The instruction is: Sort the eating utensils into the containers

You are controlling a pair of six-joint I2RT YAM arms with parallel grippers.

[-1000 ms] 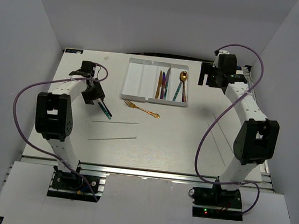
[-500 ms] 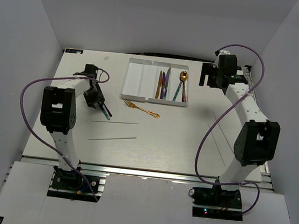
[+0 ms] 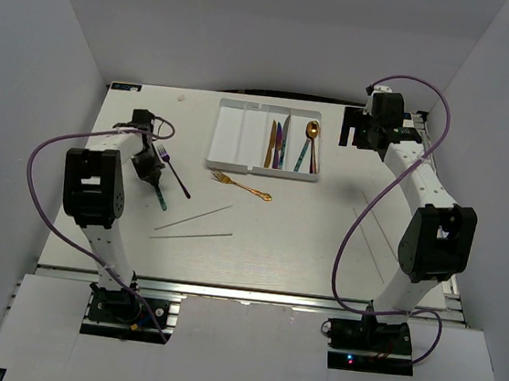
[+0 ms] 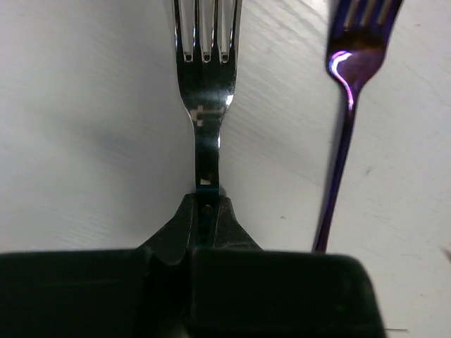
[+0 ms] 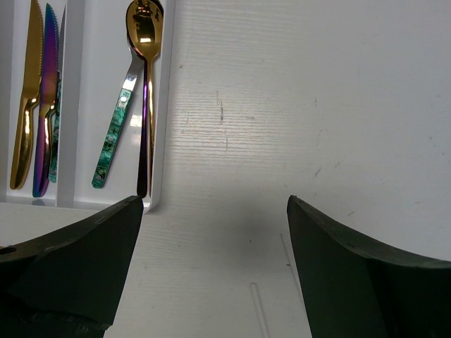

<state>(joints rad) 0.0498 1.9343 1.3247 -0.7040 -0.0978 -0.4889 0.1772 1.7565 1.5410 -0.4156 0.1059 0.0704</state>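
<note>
My left gripper (image 3: 149, 171) (image 4: 206, 205) is shut on the teal handle of a silver fork (image 4: 206, 77), whose tines point away in the left wrist view; its handle end (image 3: 161, 198) sticks out below the gripper. An iridescent purple fork (image 3: 174, 168) (image 4: 350, 77) lies just to the right, apart from it. A gold fork (image 3: 241, 186) lies below the white divided tray (image 3: 230, 134) (image 5: 74, 105). The tray holds a gold knife (image 5: 27, 105), a purple knife (image 5: 44, 105), a gold spoon (image 3: 311, 131) (image 5: 144, 32) and a teal-handled utensil (image 5: 113, 137). My right gripper (image 3: 370, 132) (image 5: 215, 232) hangs open right of the tray, holding nothing.
Two thin grey sticks (image 3: 193, 218) (image 3: 191, 235) lie on the white table below the left gripper. Grey walls close in both sides and the back. Purple cables loop from each arm.
The left gripper has shut on the teal-handled fork and shifted slightly left, uncovering the purple fork. The upper grey stick now lies tilted. The right arm has stayed still.
</note>
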